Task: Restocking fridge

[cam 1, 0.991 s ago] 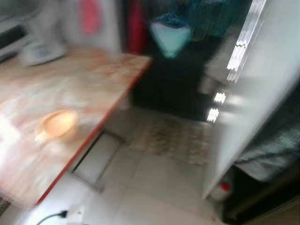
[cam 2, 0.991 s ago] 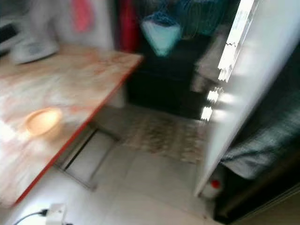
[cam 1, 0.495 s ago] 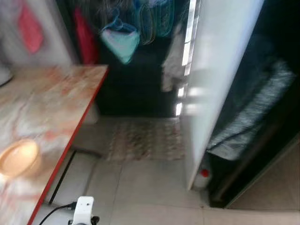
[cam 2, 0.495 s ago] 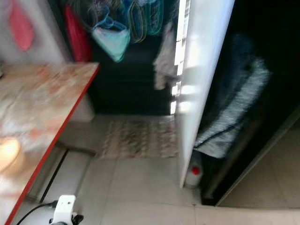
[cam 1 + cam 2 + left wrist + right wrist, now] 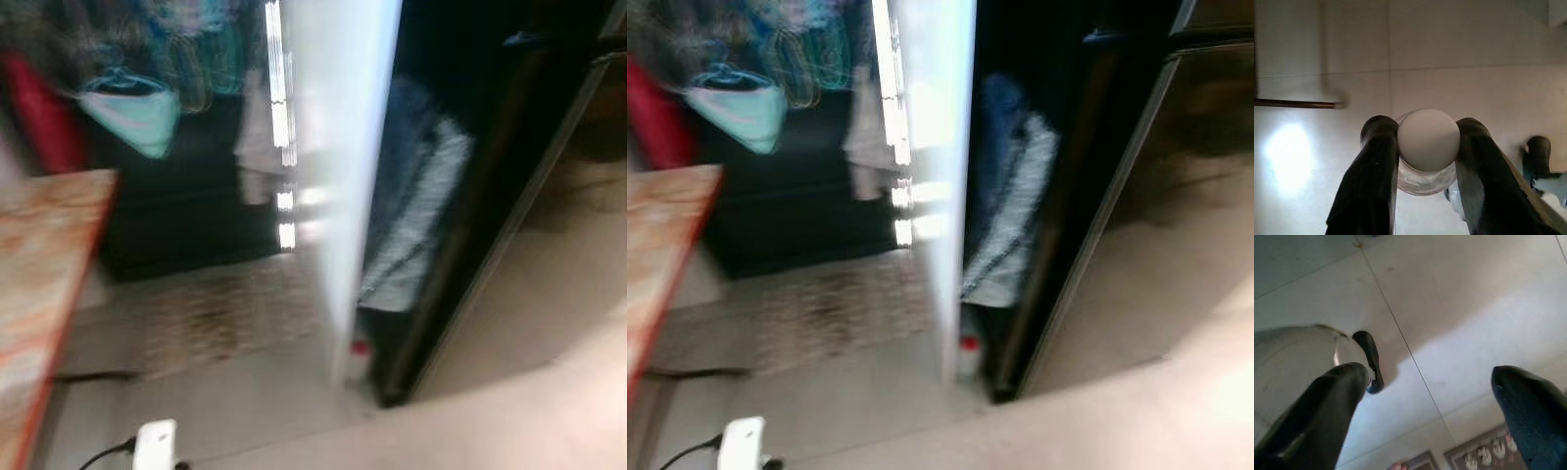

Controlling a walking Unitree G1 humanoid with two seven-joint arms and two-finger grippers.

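In the left wrist view my left gripper [image 5: 1425, 128] is shut on a clear bottle with a round white cap [image 5: 1428, 139], held over pale floor tiles. My right gripper [image 5: 1430, 377] hangs open above the tiled floor with nothing between its fingers. The blurred eye views show a tall white door panel [image 5: 338, 147] seen edge-on at the centre. Right of it is a dark opening holding a grey-blue cloth [image 5: 416, 206]. A small red-capped bottle [image 5: 359, 354] stands on the floor at the foot of the panel.
A marbled table with an orange edge [image 5: 39, 255] is at the far left. A patterned rug [image 5: 216, 313] lies before a dark cabinet, with a teal bag [image 5: 132, 113] hanging above. A white part of my left arm, with its cable, shows at the front left. A dark frame [image 5: 509, 196] stands at the right.
The whole picture has swung to the right: the table and its bowl have slid out to the left, and the white panel and dark opening now sit at the centre.
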